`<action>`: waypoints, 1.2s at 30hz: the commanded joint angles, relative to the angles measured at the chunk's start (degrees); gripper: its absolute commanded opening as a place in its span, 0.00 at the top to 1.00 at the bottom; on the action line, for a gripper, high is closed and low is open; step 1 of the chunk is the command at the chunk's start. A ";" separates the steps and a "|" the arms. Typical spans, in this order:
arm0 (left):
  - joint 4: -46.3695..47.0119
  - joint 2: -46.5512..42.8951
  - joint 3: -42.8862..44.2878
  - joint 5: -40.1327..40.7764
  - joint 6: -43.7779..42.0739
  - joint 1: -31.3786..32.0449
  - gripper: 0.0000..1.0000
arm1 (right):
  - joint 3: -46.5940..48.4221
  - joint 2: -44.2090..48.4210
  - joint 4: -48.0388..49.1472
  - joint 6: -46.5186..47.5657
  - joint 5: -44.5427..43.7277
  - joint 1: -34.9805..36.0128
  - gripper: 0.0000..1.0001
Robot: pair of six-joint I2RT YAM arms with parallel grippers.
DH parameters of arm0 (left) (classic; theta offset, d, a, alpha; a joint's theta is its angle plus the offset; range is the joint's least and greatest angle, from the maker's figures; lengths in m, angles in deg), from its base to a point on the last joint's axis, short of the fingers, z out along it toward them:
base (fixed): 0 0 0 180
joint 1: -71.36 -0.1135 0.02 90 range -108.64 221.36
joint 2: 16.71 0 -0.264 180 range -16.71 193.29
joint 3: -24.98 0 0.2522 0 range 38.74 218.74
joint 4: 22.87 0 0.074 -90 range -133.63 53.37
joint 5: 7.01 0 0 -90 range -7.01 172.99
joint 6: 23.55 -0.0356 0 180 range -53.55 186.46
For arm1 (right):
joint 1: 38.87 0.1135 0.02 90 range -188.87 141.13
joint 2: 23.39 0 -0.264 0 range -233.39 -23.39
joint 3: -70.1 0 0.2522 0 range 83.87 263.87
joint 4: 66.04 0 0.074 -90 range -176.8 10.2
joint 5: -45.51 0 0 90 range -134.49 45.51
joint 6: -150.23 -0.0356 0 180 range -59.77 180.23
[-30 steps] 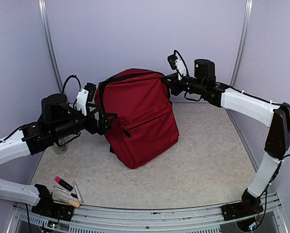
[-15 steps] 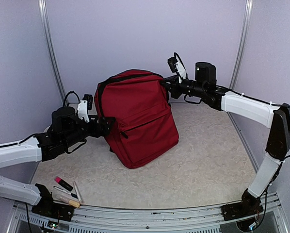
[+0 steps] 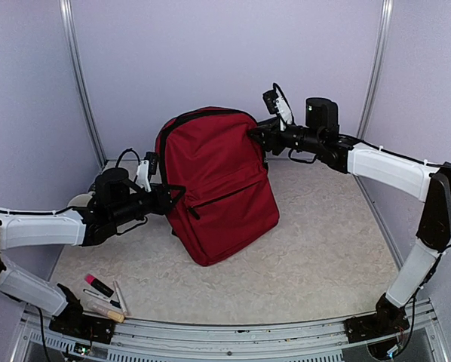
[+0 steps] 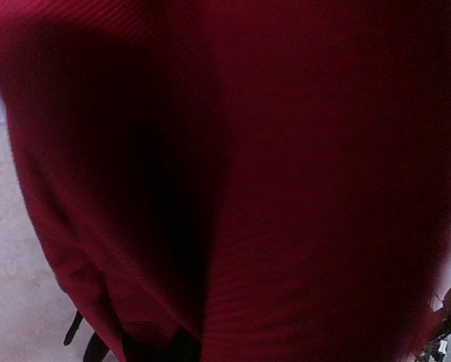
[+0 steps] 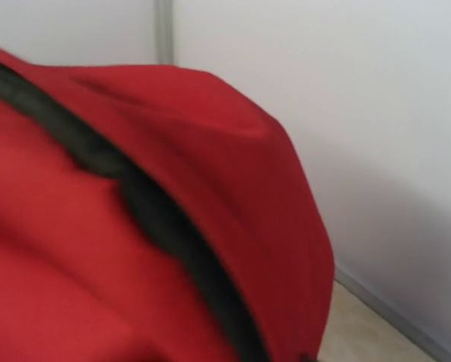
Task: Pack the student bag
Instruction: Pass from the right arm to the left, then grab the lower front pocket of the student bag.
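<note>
Red student bag (image 3: 222, 188) stands upright — black zipper (image 5: 158, 219) along top

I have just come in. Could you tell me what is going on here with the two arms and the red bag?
Two robot arms are working on a large dark red fabric backpack that stands upright on the table. The left gripper is against its lower left side, and the right gripper is at its upper right corner. Whether either pair of jaws grips the fabric cannot be seen. A pink marker lies near the left arm's base, not yet packed.
</note>
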 commanded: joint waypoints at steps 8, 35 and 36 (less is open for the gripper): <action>3.04 -5.15 -3.03 3.90 0.60 8.21 1.00 | -13.71 18.18 -15.30 -13.67 -19.51 1.45 0.35; 0.22 -4.62 1.30 9.23 -1.03 13.43 1.00 | -24.73 0.36 17.03 -14.17 -22.53 32.39 0.56; -0.01 -4.37 1.70 9.56 -1.03 13.52 1.00 | -24.41 -0.26 17.06 -14.27 -22.06 32.37 0.57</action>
